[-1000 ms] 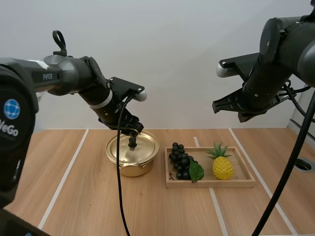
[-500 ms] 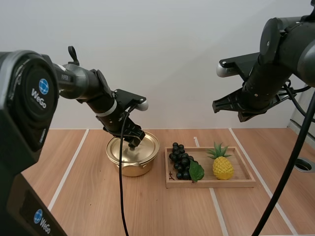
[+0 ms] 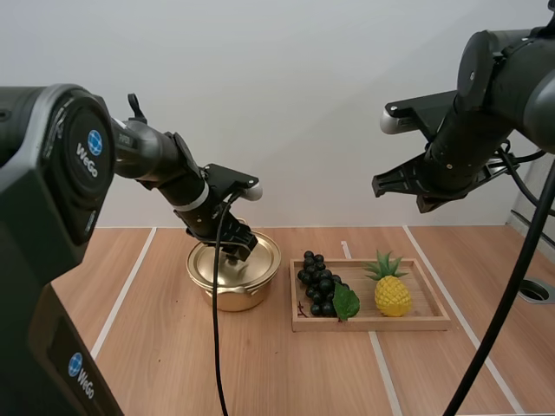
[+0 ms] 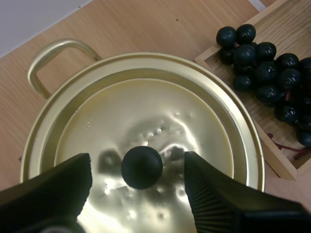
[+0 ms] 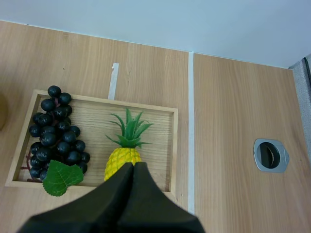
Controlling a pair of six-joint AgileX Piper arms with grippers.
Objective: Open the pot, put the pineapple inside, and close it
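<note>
A gold pot (image 3: 234,276) stands on the table with its lid (image 4: 146,136) on. My left gripper (image 3: 236,249) is down over the lid and open, its fingers (image 4: 214,194) apart on either side of the lid's black knob (image 4: 142,167) without touching it. A yellow pineapple (image 3: 391,289) with green leaves lies in the wooden tray (image 3: 434,322) to the pot's right; the right wrist view also looks down on the pineapple (image 5: 122,156). My right gripper (image 3: 399,185) hangs high above the tray, its fingers (image 5: 132,184) shut together on nothing.
A bunch of dark grapes (image 3: 319,284) with a green leaf lies in the tray's left half, next to the pot. A round metal hole (image 5: 270,154) is set in the table to the right of the tray. White tape lines cross the wooden table.
My left gripper has come down and a little right, from just above the knob to straddling it. The right arm has barely moved.
</note>
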